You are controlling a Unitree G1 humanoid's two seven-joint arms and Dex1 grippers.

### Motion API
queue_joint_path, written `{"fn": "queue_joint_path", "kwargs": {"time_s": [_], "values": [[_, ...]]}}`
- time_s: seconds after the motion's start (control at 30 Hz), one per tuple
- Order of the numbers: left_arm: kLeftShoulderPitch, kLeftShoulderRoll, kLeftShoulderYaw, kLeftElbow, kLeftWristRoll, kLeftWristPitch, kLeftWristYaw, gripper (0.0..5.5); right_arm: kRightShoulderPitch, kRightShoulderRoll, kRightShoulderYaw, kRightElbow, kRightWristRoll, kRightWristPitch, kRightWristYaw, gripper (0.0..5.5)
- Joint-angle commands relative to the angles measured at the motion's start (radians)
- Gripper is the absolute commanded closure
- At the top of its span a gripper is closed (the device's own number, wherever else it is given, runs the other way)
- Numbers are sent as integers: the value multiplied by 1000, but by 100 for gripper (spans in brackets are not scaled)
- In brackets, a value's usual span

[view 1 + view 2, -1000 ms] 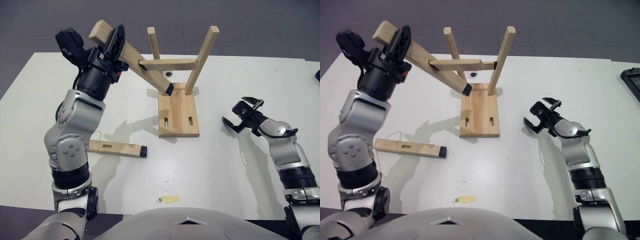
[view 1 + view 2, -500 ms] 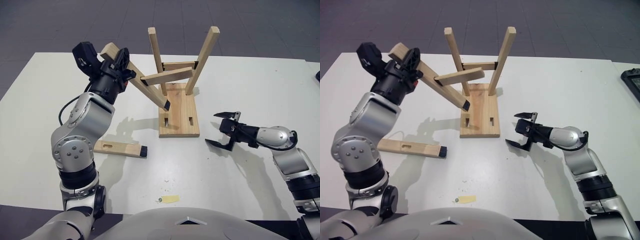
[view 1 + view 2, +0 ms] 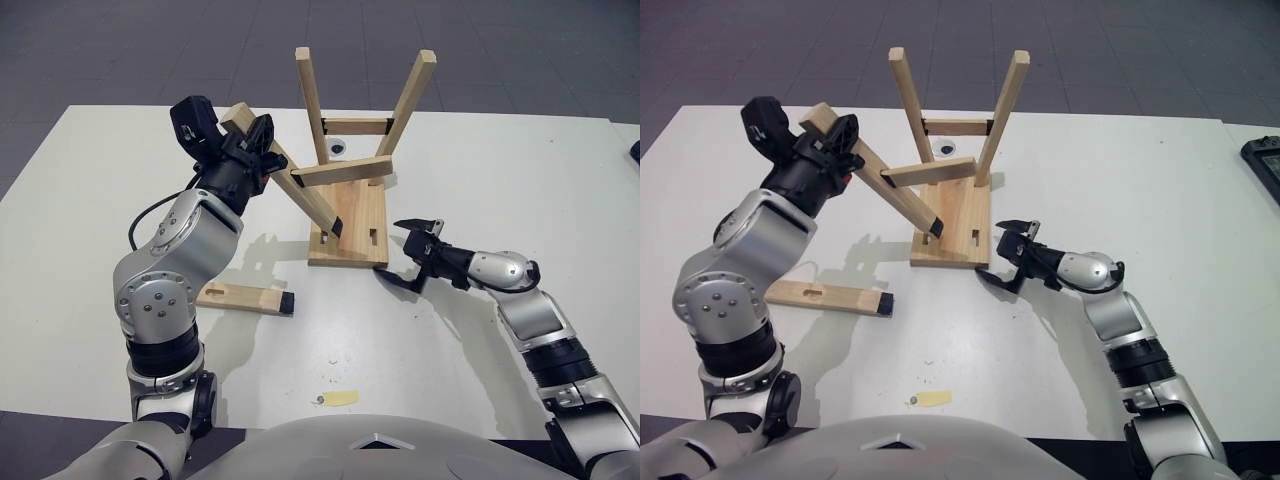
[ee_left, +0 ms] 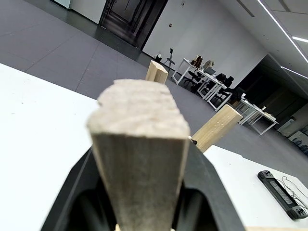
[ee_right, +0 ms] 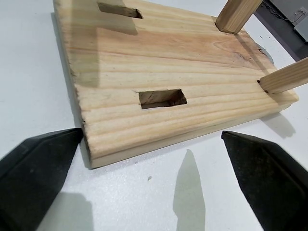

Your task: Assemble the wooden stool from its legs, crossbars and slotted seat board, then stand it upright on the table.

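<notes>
The slotted seat board [image 3: 352, 215] lies flat on the table with two legs [image 3: 311, 105] standing in its far slots, joined by a crossbar [image 3: 357, 126]. My left gripper [image 3: 250, 150] is shut on a third leg [image 3: 300, 190] that slants down to the board. Its black-capped foot [image 3: 335, 228] sits at the near left slot, and a second crossbar [image 3: 340, 172] sticks out from it toward the right upright leg. My right gripper [image 3: 408, 255] is open at the board's near right corner, one finger [image 5: 33, 159] on each side of that corner, close to the empty slot [image 5: 162, 97]. A fourth leg [image 3: 245, 297] lies loose on the table.
A yellow tag [image 3: 340, 398] lies near the table's front edge. A small dark round object [image 3: 338, 150] sits behind the board. A black device [image 3: 1265, 160] lies at the far right. Open tabletop spreads to the right and front.
My left arm has lowered the leg and its crossbar, bringing the foot down to the near left slot. My right gripper has moved left to the board's corner. The board has shifted slightly left.
</notes>
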Motion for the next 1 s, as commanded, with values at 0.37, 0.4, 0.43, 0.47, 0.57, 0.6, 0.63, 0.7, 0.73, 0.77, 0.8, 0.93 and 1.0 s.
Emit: {"fn": "queue_joint_path", "kwargs": {"time_s": [0.37, 0.4, 0.43, 0.47, 0.57, 0.6, 0.63, 0.7, 0.73, 0.77, 0.8, 0.93, 1.0], "values": [[41, -4, -59, 60, 285, -31, -155, 447, -3, 97, 44, 25, -33, 97, -90, 10], [42, -12, -63, 64, 299, -40, -171, 447, -5, 100, 44, 24, -33, 98, -92, 10], [42, -15, -68, 69, 317, -49, -187, 447, -8, 101, 44, 25, -33, 99, -93, 10], [41, -17, -75, 74, 337, -56, -202, 447, -8, 102, 43, 24, -34, 101, -95, 10], [45, -26, -84, 97, 394, -84, -250, 447, -16, 105, 48, 30, -36, 102, -98, 10], [49, -28, -85, 106, 410, -89, -263, 447, -19, 106, 50, 33, -37, 102, -98, 10], [53, -32, -86, 115, 425, -92, -274, 447, -19, 106, 51, 32, -38, 103, -99, 10], [69, -28, -95, 118, 462, -80, -287, 447, -20, 105, 49, 30, -40, 105, -102, 10], [75, -25, -101, 116, 477, -73, -290, 447, -20, 104, 48, 29, -41, 106, -104, 10], [84, -27, -102, 109, 485, -62, -290, 447, -21, 104, 48, 28, -42, 106, -105, 10], [91, -32, -101, 102, 486, -50, -290, 447, -21, 104, 47, 27, -42, 107, -107, 10], [111, -50, -121, 65, 494, 4, -283, 447, -28, 107, 52, 22, -51, 114, -118, 10], [118, -63, -135, 54, 501, 23, -283, 447, -32, 107, 56, 14, -57, 122, -121, 10]]}}
